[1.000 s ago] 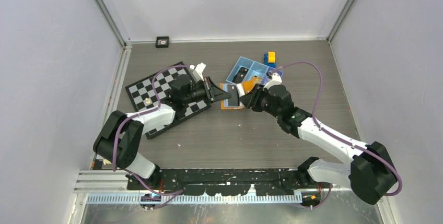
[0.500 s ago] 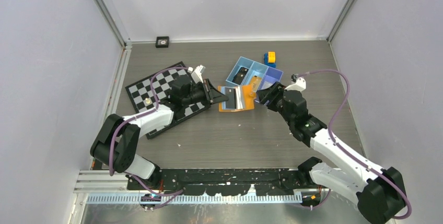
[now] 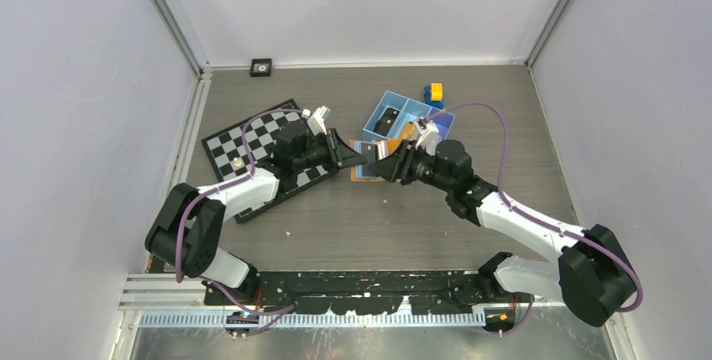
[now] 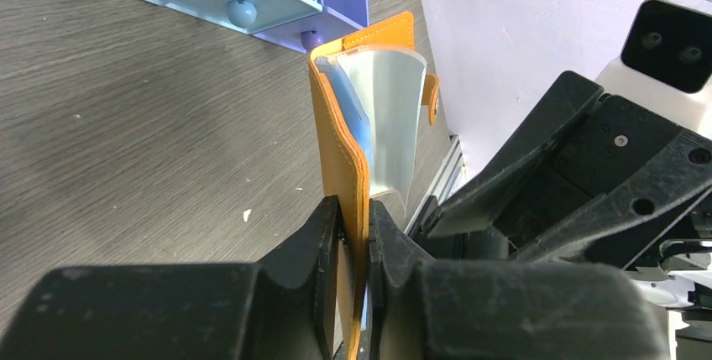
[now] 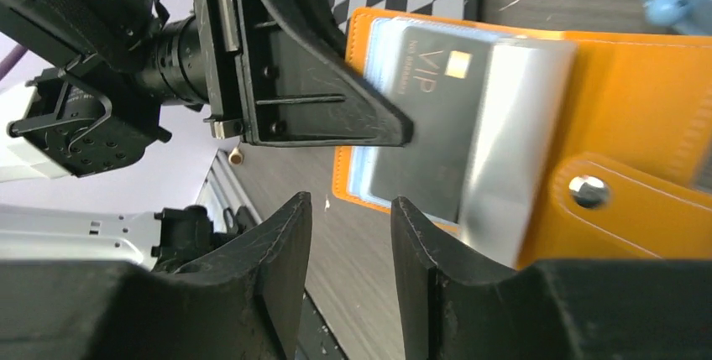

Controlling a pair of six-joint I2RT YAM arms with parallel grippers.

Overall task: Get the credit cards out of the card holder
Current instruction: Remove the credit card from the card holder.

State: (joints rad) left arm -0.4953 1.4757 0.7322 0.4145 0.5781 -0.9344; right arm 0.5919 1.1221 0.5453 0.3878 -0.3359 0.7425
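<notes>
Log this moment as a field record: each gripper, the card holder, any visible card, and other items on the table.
left gripper: shut on the cover edge of the card holder
right gripper: open, nothing between the jaws, close to the card, contact unclear
card holder state: orange, folded open, clear sleeves exposed
card: dark card marked VIP, in a sleeve, not yet out
other items: blue tray, yellow-and-blue block, chessboard
</notes>
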